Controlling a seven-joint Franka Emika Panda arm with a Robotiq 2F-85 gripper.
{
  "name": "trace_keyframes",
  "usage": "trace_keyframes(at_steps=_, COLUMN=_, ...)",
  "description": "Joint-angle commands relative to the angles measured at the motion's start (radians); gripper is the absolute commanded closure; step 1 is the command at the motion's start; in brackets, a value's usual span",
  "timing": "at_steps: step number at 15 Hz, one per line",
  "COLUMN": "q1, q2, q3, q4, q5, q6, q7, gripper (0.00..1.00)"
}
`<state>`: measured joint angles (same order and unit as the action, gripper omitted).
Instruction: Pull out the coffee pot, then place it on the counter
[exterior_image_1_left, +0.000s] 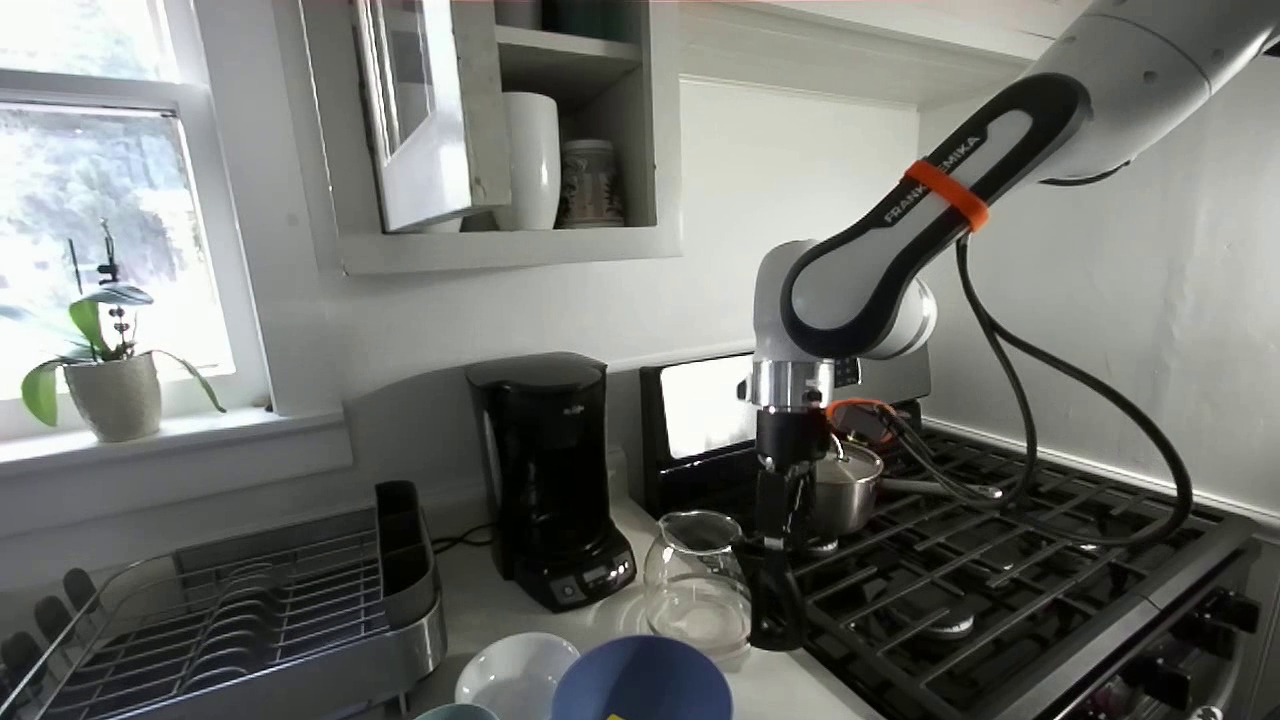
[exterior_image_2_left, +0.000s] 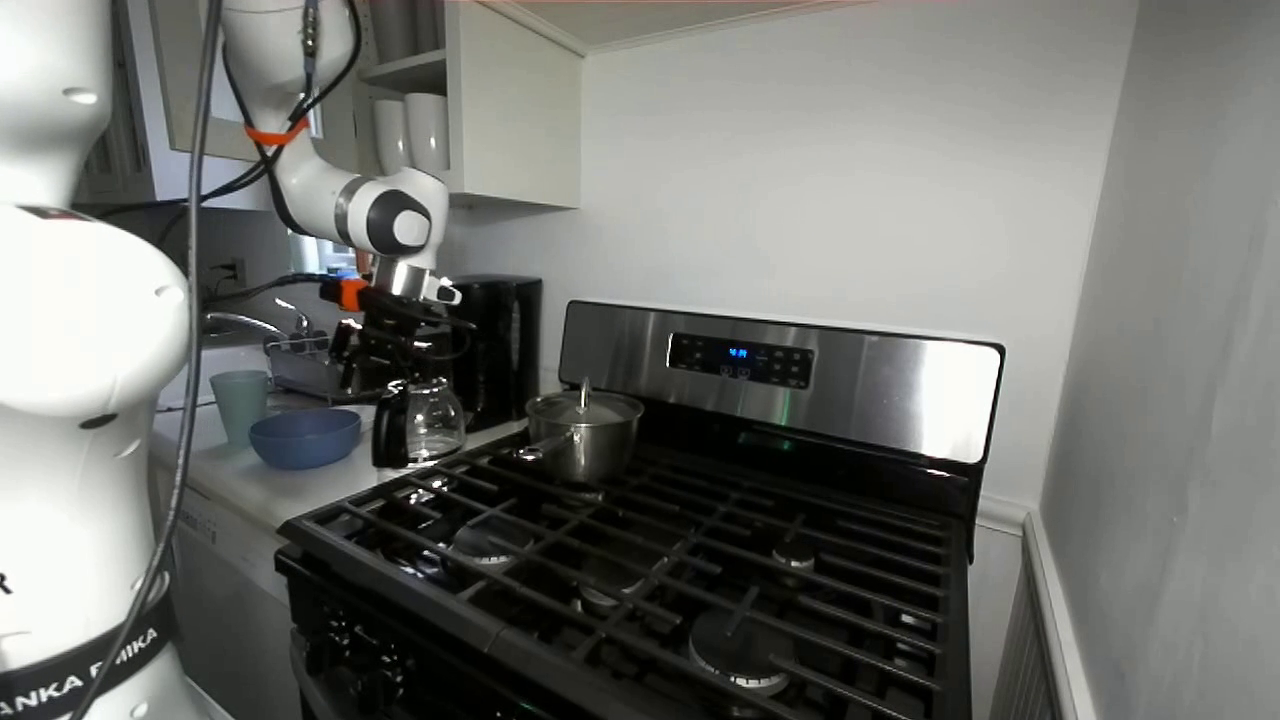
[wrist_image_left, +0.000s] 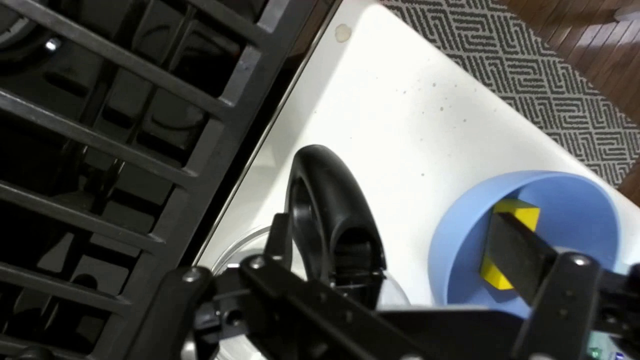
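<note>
The coffee pot is clear glass with a black handle. It stands upright on the whitish counter beside the stove, outside the coffee maker, in both exterior views (exterior_image_1_left: 695, 580) (exterior_image_2_left: 437, 428). In the wrist view its black handle (wrist_image_left: 345, 200) sticks up, and most of the glass is hidden under the gripper. The counter (wrist_image_left: 395, 130) also shows in both exterior views (exterior_image_1_left: 790, 685) (exterior_image_2_left: 300, 490). My gripper (wrist_image_left: 397, 235) is open above the pot. Its fingers are wide apart, one by the handle, the other over the blue bowl; nothing is held. I see no lid on the coffee pot.
The black coffee maker (exterior_image_1_left: 550, 440) stands behind the pot. A blue bowl (wrist_image_left: 450, 215) with a yellow block (wrist_image_left: 495, 275) is close beside the handle. The gas stove (exterior_image_2_left: 640, 570) with a steel saucepan (exterior_image_2_left: 590, 440) borders the counter. A dish rack (exterior_image_1_left: 250, 620) and white bowl (exterior_image_1_left: 515, 670) are nearby.
</note>
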<state>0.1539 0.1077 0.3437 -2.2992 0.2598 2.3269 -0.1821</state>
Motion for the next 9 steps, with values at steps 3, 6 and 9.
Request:
trace_keyframes(at_steps=3, q1=0.078, q2=-0.257, q3=-0.017, q4=0.003, q5=-0.207, q6=-0.191, q7=0.363, gripper=0.00)
trace_keyframes(at_steps=6, q1=0.079, q2=-0.324, q3=0.008, q4=0.060, q5=-0.361, q6=-0.244, q7=0.501, gripper=0.00)
trace_keyframes(at_steps=9, q1=0.058, q2=-0.359, q3=0.025, q4=0.075, q5=-0.502, q6=-0.173, q7=0.577, gripper=0.00)
